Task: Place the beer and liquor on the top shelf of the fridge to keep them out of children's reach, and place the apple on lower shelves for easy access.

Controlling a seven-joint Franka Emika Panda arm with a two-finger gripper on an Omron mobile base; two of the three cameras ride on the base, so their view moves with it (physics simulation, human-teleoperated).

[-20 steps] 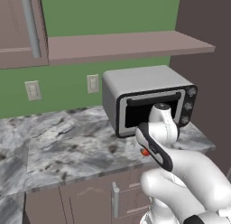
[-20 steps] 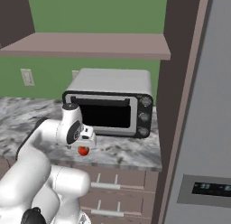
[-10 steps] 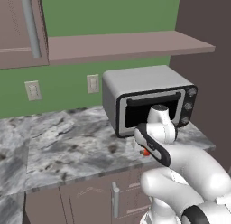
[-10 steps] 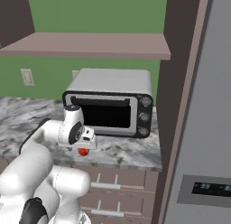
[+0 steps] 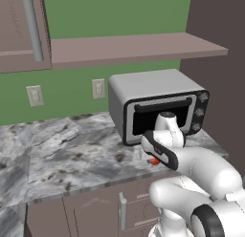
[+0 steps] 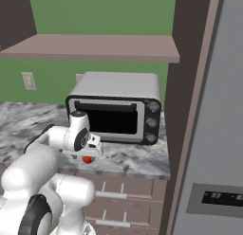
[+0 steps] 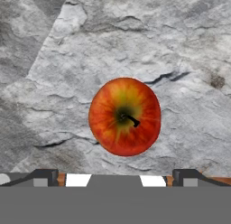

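Gripper [image 7: 115, 175] is sitting wide open, holding nothing; the two dark fingertips [image 7: 44, 175] are showing far apart at the bottom of the hand view. Hand camera is looking straight down on the apple [image 7: 124, 116], which is lying on the grey marbled counter [image 7: 189, 47], stem side up, roughly centred between the jaws and just beyond them. Can't tell from that view whether the tips are clear above the fruit or level with it; no contact is showing.

In the left base view the arm is reaching forward over the counter [image 5: 72, 155], wrist bending down in front of the microwave [image 5: 153, 104]. The apple [image 5: 154, 161] is peeking out as a small red spot just under the wrist, near the front edge of the counter, in front of the microwave door.

Right base view is giving the same picture from the other side: hand hanging over the apple [image 6: 87, 159], which is resting on the counter [image 6: 137, 160] in front of the microwave [image 6: 116, 108], towards its left end in that view. The fridge [image 6: 213, 134] is standing at the right with its door shut, dark display panel [image 6: 222, 199] low on the front, a brown cabinet panel between it and the counter. A brown wall shelf [image 6: 95, 47] is running above the microwave, and wall outlets [image 5: 98, 88] are sitting on the green wall behind.
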